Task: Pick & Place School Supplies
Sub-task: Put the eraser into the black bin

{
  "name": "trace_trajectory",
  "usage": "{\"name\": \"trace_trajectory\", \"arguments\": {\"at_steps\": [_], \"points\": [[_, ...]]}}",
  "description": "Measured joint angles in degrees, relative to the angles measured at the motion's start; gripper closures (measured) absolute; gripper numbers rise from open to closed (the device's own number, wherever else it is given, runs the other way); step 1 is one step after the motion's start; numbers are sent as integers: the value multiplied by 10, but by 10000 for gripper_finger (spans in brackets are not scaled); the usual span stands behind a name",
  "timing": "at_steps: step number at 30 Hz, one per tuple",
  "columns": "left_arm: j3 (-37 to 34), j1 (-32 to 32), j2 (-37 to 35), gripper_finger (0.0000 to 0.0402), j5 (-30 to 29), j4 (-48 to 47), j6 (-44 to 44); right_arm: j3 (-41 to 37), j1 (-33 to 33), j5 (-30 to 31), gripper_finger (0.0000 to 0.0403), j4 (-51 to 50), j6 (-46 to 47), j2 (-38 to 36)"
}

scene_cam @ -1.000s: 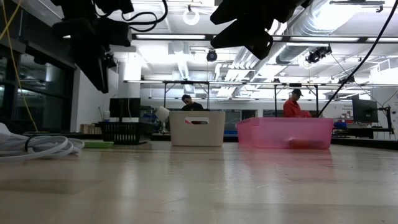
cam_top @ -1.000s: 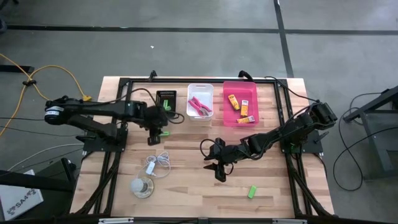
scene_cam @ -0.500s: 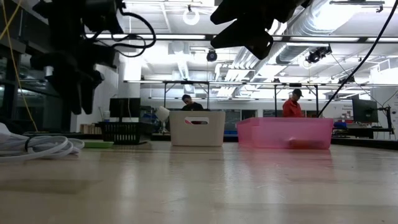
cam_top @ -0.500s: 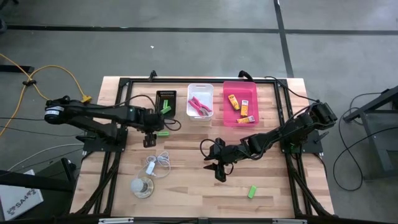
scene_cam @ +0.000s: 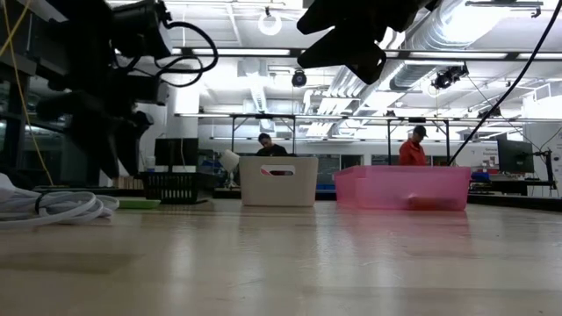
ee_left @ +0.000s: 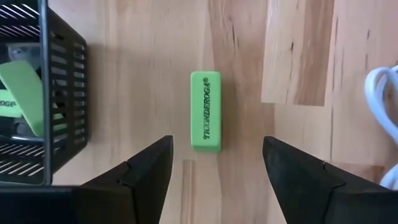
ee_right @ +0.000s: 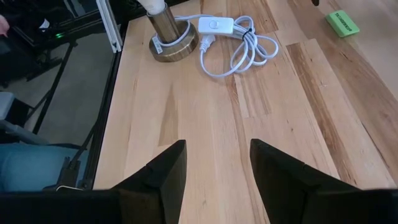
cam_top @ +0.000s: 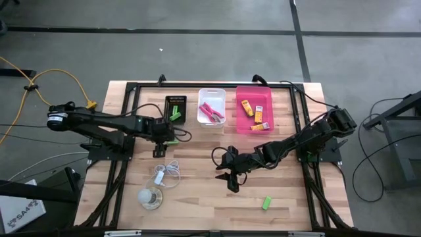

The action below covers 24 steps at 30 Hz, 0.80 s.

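A green eraser lies flat on the bare wood, just beside the black mesh basket. The left wrist view shows it clearly between the two spread fingers of the left gripper, touched by neither; printed lettering runs along its length. That view also shows more green erasers inside the basket. From above, the same eraser is only a small green sliver beside the left gripper, in front of the basket.

The high view shows the other supplies: pink-handled scissors in the white bin, yellow-orange packets in the pink bin, and another green eraser loose near the table's front right.

The right gripper hangs over mid-table, fingers apart, holding nothing. Its wrist view shows the coiled white cord and round disc base.
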Motion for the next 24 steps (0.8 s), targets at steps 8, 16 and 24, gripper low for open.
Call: {"name": "trace_trajectory", "arguments": {"at_steps": [8,16,24], "points": [[-20,4,0,159,-1,21,3,0,0,0,237,0,1,0],[-20,29,6,159,27,50,16,0,0,0,237,0,1,0],[-20,49,53,159,48,55,18,0,0,0,237,-2,1,0]]}}
